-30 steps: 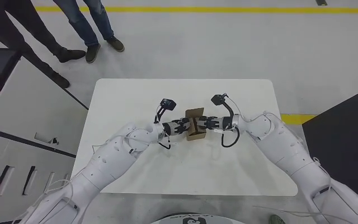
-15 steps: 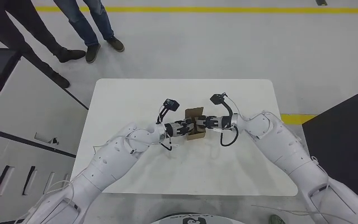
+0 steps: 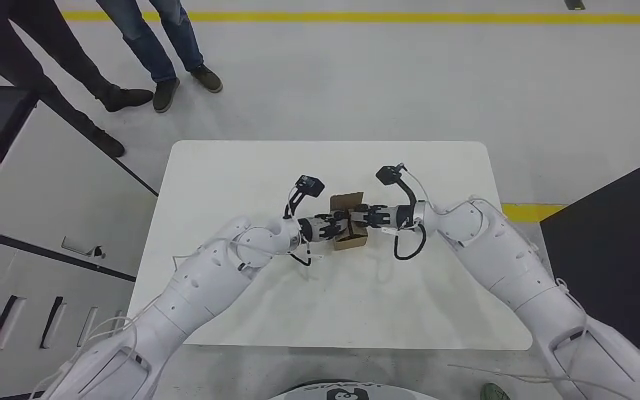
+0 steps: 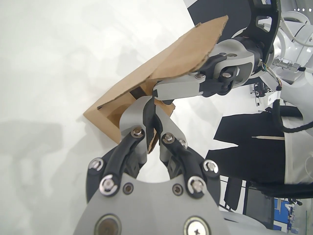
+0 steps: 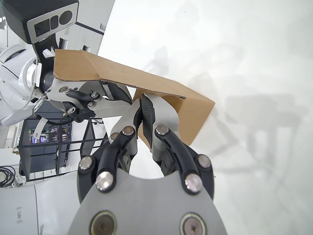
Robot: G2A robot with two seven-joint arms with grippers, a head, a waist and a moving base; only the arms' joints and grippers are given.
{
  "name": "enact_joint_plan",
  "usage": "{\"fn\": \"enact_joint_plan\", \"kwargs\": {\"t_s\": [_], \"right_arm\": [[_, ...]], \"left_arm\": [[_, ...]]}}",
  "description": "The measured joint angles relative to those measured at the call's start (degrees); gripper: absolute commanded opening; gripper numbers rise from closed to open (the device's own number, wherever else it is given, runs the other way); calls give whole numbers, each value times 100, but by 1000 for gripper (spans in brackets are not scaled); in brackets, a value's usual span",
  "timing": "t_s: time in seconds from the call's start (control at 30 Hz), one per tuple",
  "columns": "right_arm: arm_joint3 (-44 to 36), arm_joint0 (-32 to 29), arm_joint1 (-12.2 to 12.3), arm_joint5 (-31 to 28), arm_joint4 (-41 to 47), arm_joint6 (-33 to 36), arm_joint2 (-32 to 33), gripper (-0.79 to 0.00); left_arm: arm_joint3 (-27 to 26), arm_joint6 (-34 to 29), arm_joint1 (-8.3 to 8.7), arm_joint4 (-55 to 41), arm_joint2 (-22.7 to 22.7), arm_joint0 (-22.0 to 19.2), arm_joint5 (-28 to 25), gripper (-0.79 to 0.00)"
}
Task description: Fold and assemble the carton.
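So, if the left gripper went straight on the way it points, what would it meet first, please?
Likely the right gripper, whose fingertip sits just ahead of the left gripper, at the brown cardboard carton both pinch; depth is unclear.

Nothing legible to call out here. The carton [image 5: 137, 79] shows plain brown faces, and just beside it hangs a white tag [image 5: 40, 123] whose print is too small to make out.
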Motion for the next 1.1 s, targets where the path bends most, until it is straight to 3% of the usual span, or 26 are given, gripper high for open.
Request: {"fn": "enact_joint_plan", "kwargs": {"t_s": [1.1], "right_arm": [[-89, -89, -62, 127, -173, 90, 174, -785]], "left_arm": [[27, -148, -97, 136, -232, 102, -159, -785]]}}
